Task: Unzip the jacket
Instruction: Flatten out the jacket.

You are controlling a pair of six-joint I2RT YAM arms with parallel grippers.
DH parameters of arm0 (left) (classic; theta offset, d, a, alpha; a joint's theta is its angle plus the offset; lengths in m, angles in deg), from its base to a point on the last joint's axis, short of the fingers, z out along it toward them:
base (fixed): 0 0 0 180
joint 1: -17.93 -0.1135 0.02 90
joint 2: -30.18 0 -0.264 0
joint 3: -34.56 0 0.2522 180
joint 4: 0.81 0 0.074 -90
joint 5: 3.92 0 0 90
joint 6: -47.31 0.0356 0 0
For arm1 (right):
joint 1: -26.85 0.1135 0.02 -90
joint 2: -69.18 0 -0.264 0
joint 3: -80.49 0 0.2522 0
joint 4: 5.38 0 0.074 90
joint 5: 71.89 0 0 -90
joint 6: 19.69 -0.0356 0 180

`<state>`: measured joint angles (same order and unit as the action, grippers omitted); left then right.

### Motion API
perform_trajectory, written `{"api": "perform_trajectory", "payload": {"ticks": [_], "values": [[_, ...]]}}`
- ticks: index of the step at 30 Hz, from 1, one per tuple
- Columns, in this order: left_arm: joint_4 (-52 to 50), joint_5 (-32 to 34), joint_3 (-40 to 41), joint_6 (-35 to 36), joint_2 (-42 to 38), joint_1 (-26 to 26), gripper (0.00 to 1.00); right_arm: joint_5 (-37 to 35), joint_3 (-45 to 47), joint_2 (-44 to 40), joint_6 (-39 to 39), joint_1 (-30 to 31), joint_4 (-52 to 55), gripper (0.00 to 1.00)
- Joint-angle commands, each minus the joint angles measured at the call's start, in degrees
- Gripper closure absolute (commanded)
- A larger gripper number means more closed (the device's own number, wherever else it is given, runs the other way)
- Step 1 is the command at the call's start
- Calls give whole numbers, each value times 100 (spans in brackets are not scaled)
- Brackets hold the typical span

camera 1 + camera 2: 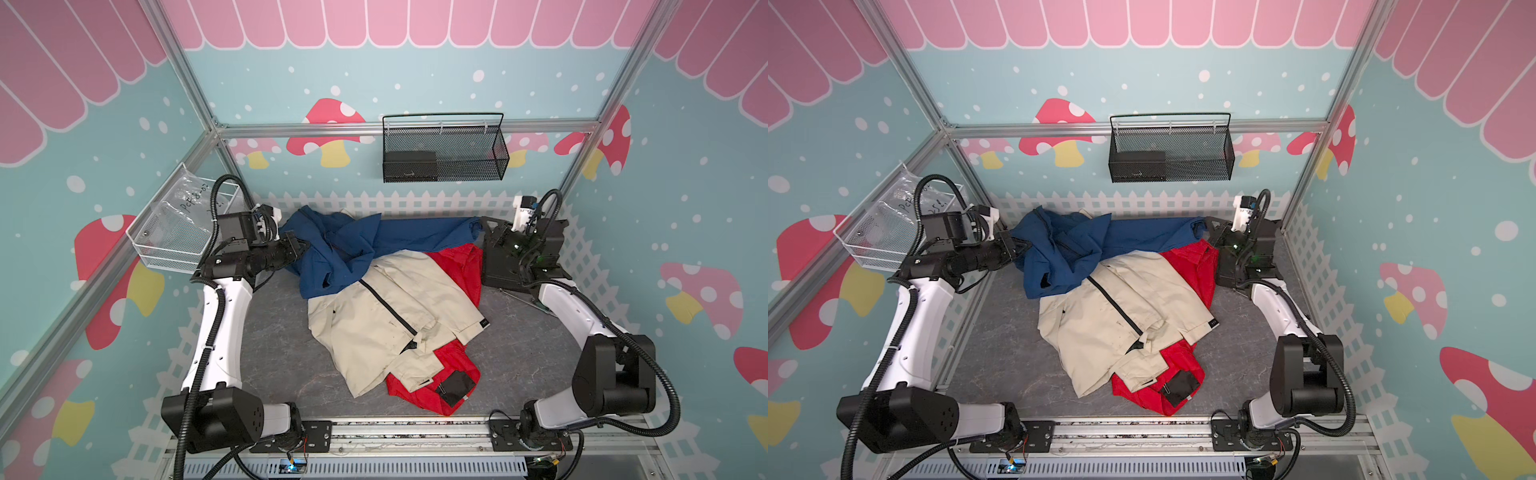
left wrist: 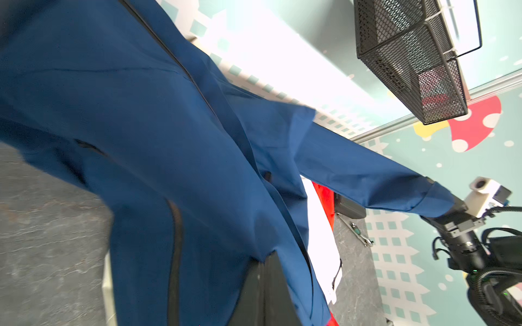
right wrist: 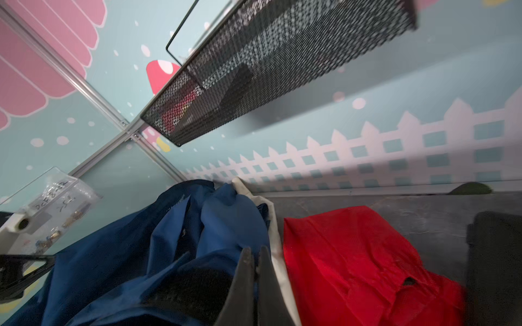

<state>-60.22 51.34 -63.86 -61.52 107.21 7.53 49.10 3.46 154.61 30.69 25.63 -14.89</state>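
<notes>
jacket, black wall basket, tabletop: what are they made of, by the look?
jacket: thin woven synthetic shell, probably nylon or polyester; matte, sharp creases, all blue.
basket: black-coated metal mesh with a wire rim; the wall shows through it.
tabletop: grey stone-veined sheet, perhaps vinyl or laminate; can't confirm.

zipper: top end under blue fold | left gripper: jaws buried in jacket
</notes>
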Motion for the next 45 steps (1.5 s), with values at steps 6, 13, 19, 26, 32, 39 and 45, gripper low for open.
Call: {"api": "perform_trajectory", "payload": {"ticks": [6, 13, 19, 26, 32, 39, 45], "values": [[90, 153, -1281, -293, -202, -51, 100, 75, -786, -360, 199, -833, -20, 100], [351, 160, -1862, -622, -83, -66, 100, 265, -1466, 75, -36, -1275, -16, 100], [-104, 26, -1328, -334, 80, -61, 72, 416, -899, 12, 95, -1305, -71, 100], [-155, 640, 28, 1, 359, -51, 24, 905, -52, 63, 553, -1274, -6, 88], [-108, 1793, 201, 45, 814, -70, 10, -1, -396, -383, 2238, -598, 1864, 26], [704, 1963, 750, -516, 1170, -323, 1, 344, -963, 115, 3202, 906, 2605, 17], [1585, 1397, 1408, -807, 1314, -752, 1, 771, -1516, 1138, 2958, 2077, 2499, 15]]}}
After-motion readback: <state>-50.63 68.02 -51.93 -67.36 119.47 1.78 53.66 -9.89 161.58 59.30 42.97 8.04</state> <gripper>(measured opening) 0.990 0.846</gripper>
